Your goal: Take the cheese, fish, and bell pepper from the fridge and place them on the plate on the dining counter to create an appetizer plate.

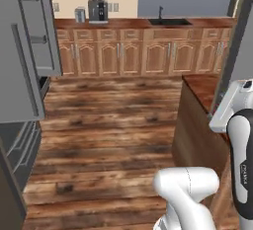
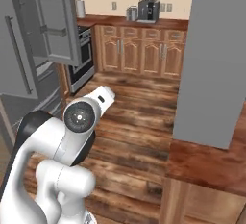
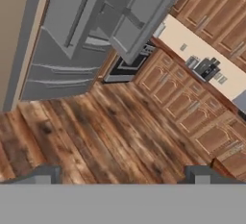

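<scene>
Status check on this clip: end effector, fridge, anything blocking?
End effector open, empty, over bare wood floor. Fridge ahead, door swung open; no food in sight. Dining counter beside the arm. Path clear.

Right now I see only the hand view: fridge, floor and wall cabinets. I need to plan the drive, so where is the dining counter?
Observer: In the left base view the dining counter is on the right, beside the arm. It is across the wooden floor from the fridge.
Operator: What else is on the back wall that I can steer by?
Observer: There is a sink with a dark tap set into the wall counter. It is to the right of the coffee machine.
</scene>
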You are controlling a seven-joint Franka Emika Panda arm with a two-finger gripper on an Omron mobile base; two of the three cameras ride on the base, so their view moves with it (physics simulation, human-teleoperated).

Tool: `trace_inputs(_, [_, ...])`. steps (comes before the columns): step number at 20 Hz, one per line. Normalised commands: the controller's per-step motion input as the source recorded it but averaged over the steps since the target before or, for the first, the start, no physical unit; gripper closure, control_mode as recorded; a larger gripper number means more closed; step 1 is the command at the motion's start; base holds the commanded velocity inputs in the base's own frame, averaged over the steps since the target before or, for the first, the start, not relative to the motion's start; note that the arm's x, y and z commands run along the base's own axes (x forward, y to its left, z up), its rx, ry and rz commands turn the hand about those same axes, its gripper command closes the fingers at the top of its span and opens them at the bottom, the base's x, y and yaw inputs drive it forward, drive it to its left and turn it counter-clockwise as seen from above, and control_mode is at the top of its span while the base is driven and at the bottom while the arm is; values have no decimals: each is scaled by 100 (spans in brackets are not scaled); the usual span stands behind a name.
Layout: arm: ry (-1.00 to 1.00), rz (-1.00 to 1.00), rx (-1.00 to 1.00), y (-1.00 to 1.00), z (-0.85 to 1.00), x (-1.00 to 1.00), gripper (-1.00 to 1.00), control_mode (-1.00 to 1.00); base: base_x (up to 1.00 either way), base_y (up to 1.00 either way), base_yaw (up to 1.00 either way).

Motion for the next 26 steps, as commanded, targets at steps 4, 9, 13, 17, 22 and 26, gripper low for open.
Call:
trace_inputs(4, [0,0,0,0,0,0,-100,100,100,80,20])
trace_inputs(9, [0,0,0,0,0,0,-100,100,100,23,19])
trace_inputs(13, [0,0,0,0,0,0,-100,100,96,0,26])
trace_inputs(17, [0,0,0,0,0,0,-100,100,92,-1,31])
trace_inputs(22, [0,0,0,0,0,0,-100,100,97,8,29])
trace_inputs(26, [0,0,0,0,0,0,-100,100,69,28,34])
